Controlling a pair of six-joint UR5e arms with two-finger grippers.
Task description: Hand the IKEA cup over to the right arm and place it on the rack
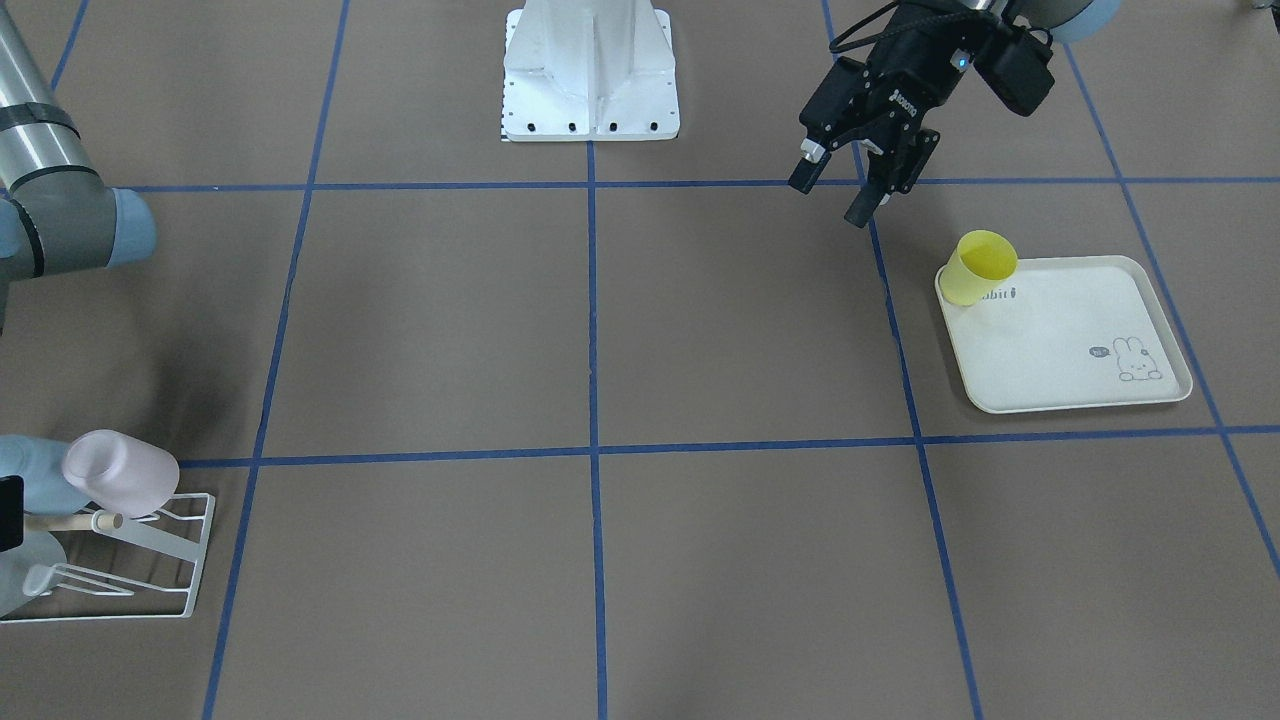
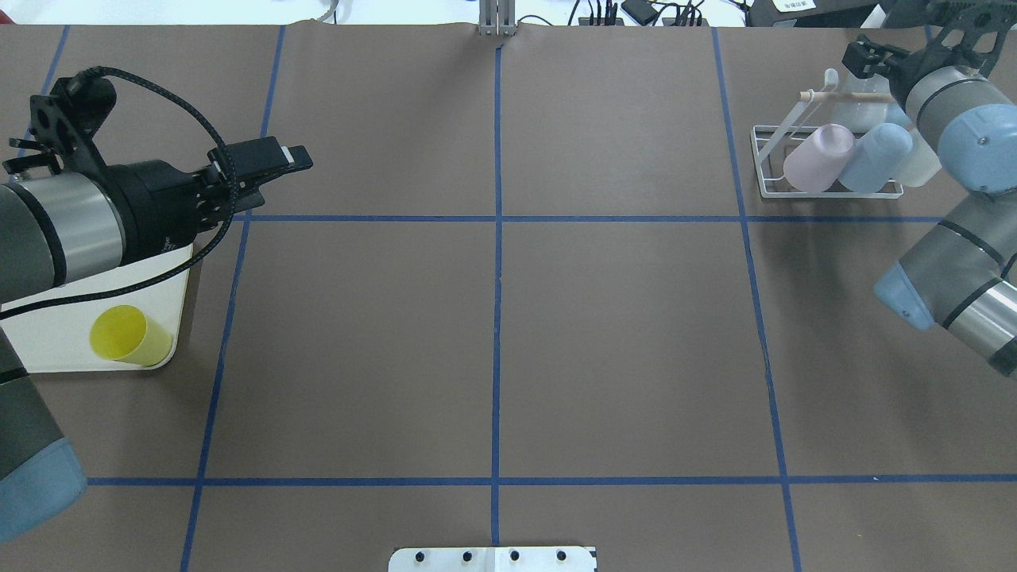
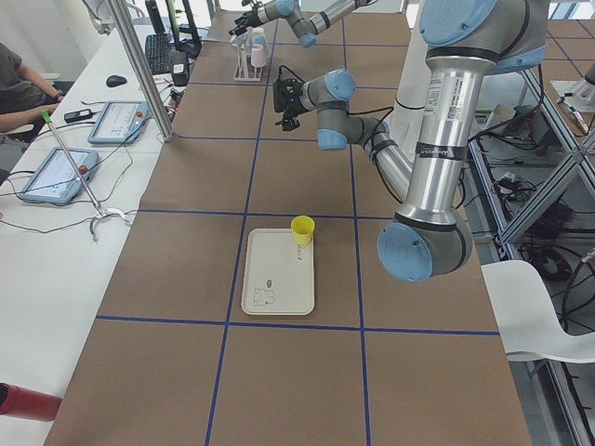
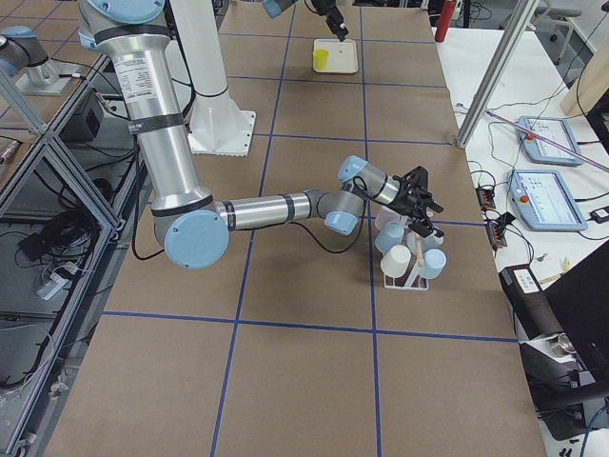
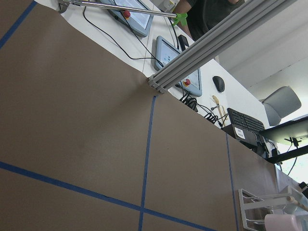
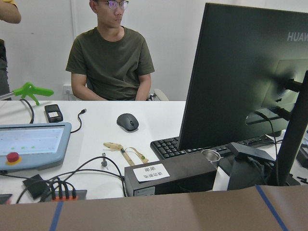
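The table is covered with what appears to be brown paper, divided into large rectangles by blue lines. A cream rabbit-print tray is laid flat near the end on the robot's left, and a white wire rack is set near the far corner on its right. A white base plate is fixed at the middle of the robot's own edge.

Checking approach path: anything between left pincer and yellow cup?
No object: just bare table cover and a blue tape line between left pincer and yellow cup, front-facing view.
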